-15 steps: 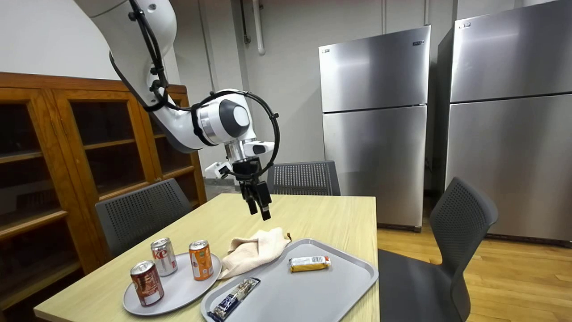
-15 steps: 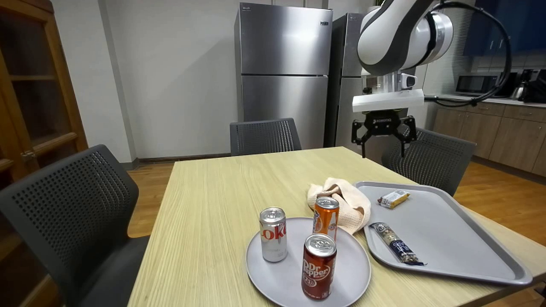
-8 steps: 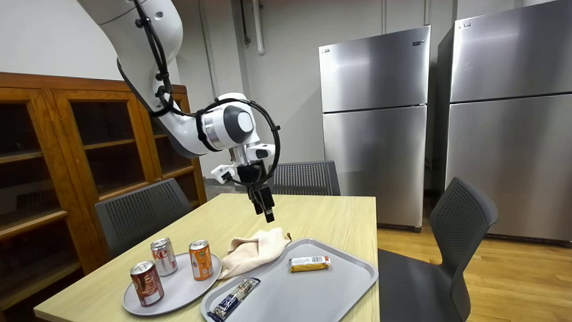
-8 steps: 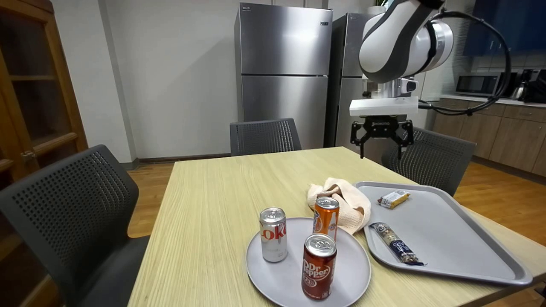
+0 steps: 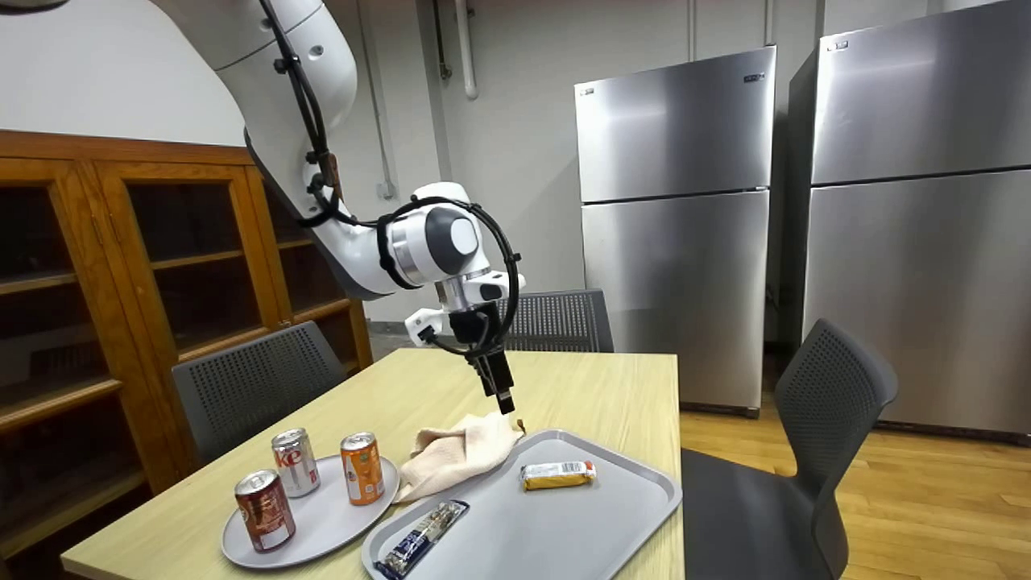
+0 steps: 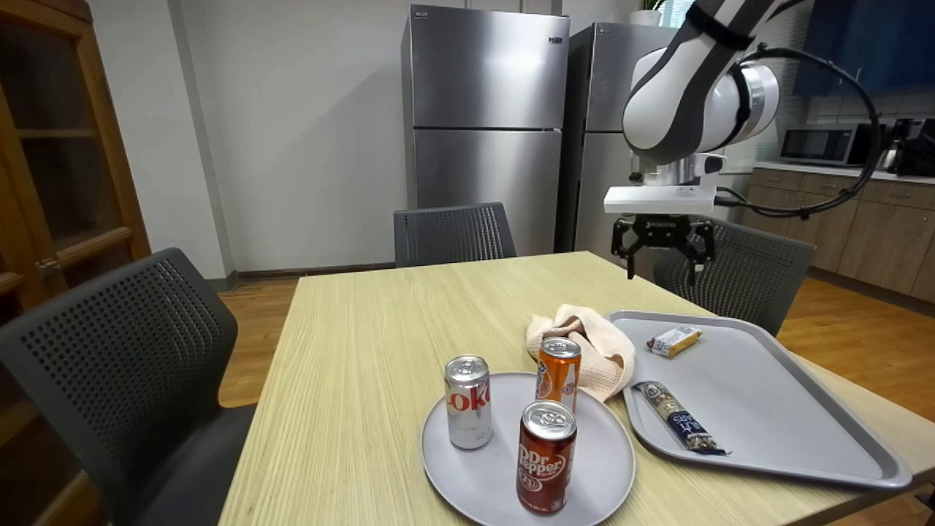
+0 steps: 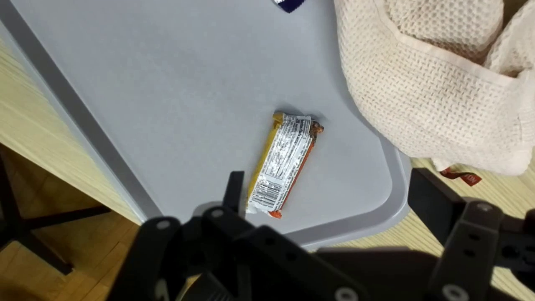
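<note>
In the wrist view, the top edge cuts the blue bar, so only one end can be seen. The cloth goes out at top and right. The gripper is cut by the bottom edge, and it covers a part of the tray. The small print on the yellow bar is not readable. In an exterior view, the red can hides the foot of the orange can, and the plate is cut below. In an exterior view, one fridge goes past the right edge; there the bottom edge cuts the tray. In both exterior views, the top edge cuts the arm.
</note>
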